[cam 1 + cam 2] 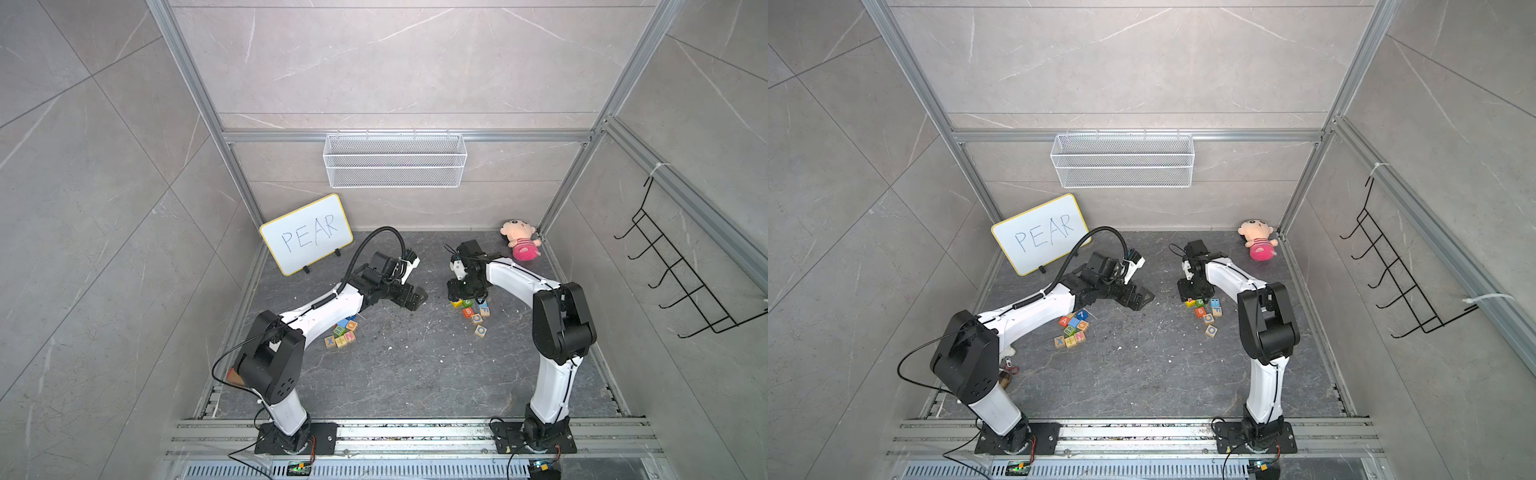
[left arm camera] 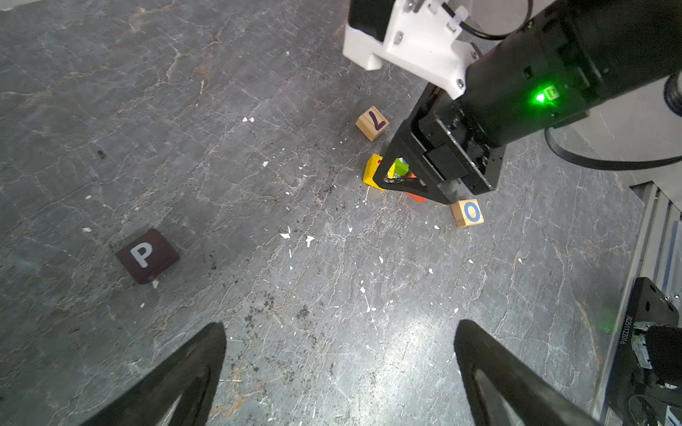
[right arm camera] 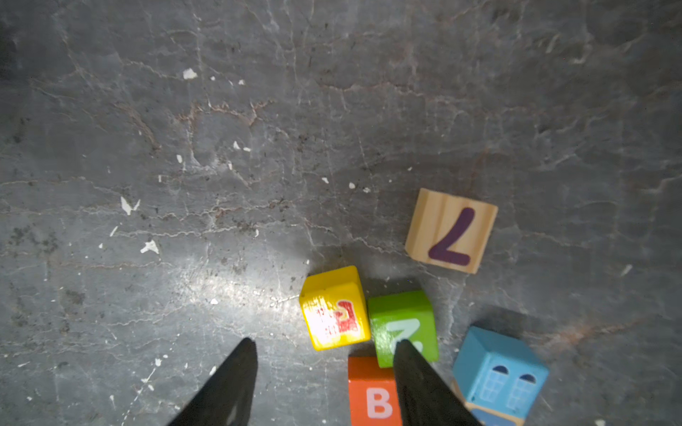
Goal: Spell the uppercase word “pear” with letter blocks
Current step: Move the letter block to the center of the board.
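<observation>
My right gripper hangs low, jaws half apart, empty. Just ahead on the floor lies the yellow E block, touching the green block; I would shift aside so the jaws straddle yellow only. A cube, it has no long axis; the print seems to face up, its direction lost in glare. Farther off, my left gripper stands wide apart, empty, near the lone P block
</observation>
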Tool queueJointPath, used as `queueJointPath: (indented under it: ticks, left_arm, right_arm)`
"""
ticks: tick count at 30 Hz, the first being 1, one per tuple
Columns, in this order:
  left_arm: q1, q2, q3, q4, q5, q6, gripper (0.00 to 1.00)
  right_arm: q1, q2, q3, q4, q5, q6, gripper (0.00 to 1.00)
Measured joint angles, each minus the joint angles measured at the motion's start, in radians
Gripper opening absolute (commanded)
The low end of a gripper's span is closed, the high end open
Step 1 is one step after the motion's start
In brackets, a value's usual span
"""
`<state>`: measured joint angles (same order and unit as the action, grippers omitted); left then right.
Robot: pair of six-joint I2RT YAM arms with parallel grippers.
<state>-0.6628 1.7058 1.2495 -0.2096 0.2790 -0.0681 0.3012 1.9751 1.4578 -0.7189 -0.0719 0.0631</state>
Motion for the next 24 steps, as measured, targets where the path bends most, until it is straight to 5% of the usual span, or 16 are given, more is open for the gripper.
queueJointPath:
  ticks: [24]
  left_arm:
    - [-0.025, 0.061, 0.039, -0.027, 0.004, 0.008, 1.0]
  right_arm:
    - [-0.001, 0.068, 0.044, -0.01, -0.015, -0.034, 0.58]
